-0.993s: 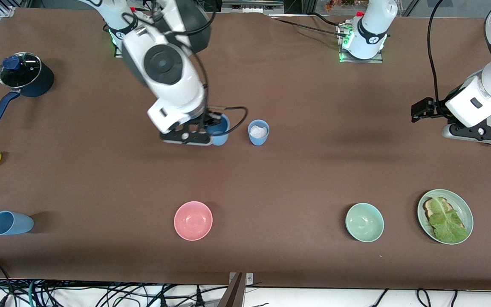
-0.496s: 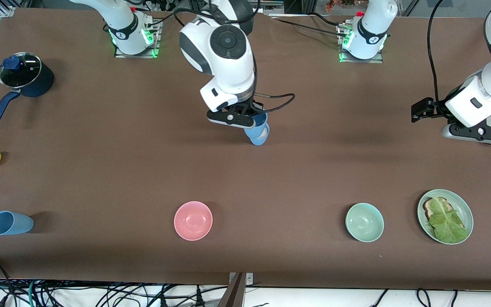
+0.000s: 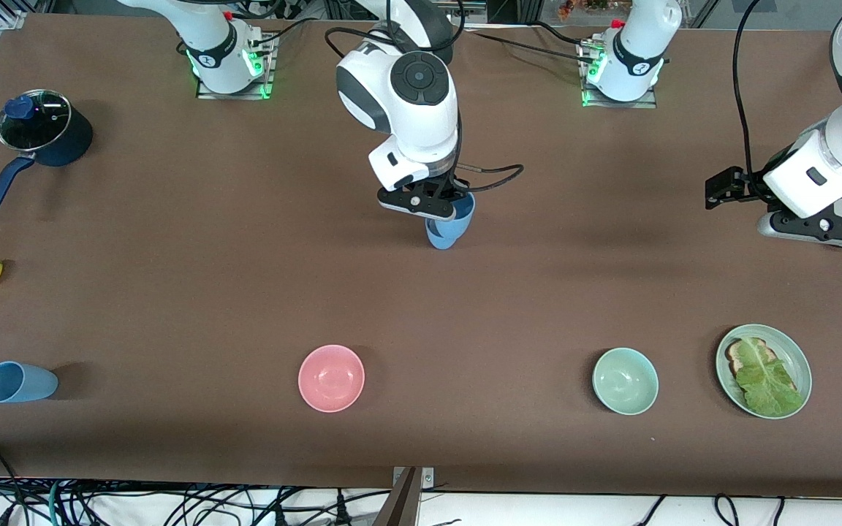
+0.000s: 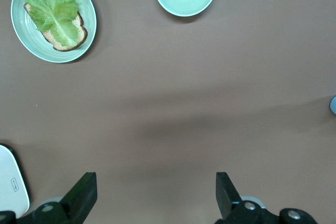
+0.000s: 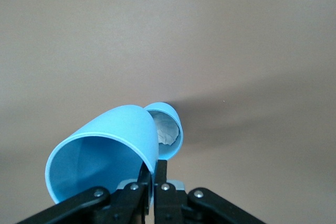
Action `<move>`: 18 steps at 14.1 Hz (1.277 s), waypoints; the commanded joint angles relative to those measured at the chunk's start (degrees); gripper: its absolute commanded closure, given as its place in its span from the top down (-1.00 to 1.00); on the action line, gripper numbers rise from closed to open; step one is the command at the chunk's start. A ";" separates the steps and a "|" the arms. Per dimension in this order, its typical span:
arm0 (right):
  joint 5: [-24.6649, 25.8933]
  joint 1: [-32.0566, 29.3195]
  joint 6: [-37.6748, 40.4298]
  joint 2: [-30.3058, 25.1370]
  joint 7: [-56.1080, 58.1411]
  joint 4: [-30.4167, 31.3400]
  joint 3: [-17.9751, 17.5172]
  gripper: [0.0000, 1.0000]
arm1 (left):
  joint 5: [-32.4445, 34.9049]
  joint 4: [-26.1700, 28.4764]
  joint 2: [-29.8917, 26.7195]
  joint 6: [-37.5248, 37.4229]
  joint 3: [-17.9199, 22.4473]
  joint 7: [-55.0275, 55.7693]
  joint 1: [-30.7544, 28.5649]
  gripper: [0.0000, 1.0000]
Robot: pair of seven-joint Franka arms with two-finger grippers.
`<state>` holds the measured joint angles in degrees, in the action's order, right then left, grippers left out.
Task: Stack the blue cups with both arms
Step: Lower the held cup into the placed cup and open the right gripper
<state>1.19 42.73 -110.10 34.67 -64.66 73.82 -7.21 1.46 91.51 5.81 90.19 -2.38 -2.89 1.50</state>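
A matte brown cloth covered the table [image 3: 172, 307]; a tangle of cables [image 3: 172, 504] ran along its camera-side edge, and aluminium framing stood at one corner. Mid-table, the right gripper [image 3: 441, 212] held a blue cup [image 3: 459, 218] — fingers clamped on its rim — tilted over a second blue cup [image 3: 441, 239] with something white inside; a third cup [image 3: 17, 382] lay on its side toward the right arm's end. The left gripper [image 3: 816, 226] waited, fingers spread wide, at the left arm's end.

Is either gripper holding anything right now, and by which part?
The right gripper pinches a blue cup by its rim wall; the left gripper holds nothing.
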 commanded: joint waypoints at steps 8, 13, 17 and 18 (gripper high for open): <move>0.57 0.52 -4.07 -0.92 -1.09 4.23 0.80 -1.00 | -0.58 0.95 -1.24 -0.46 0.18 -0.63 -0.18 1.00; 0.57 0.34 -4.16 -1.62 -1.09 6.34 0.80 -1.00 | -0.58 0.95 -1.24 -0.45 0.27 -0.72 -0.18 1.00; 0.48 0.34 -4.16 -2.59 -1.17 7.65 0.62 -1.00 | -0.58 0.95 -1.24 -0.46 0.27 -0.72 -0.18 1.00; 0.39 0.34 -4.07 -2.85 -1.17 7.92 0.62 -1.00 | -0.58 0.95 -1.24 -0.46 0.18 -0.72 -0.18 1.00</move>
<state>1.22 42.73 -113.71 34.36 -64.75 78.53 -6.82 1.46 91.51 5.81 90.02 -2.31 -2.89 1.47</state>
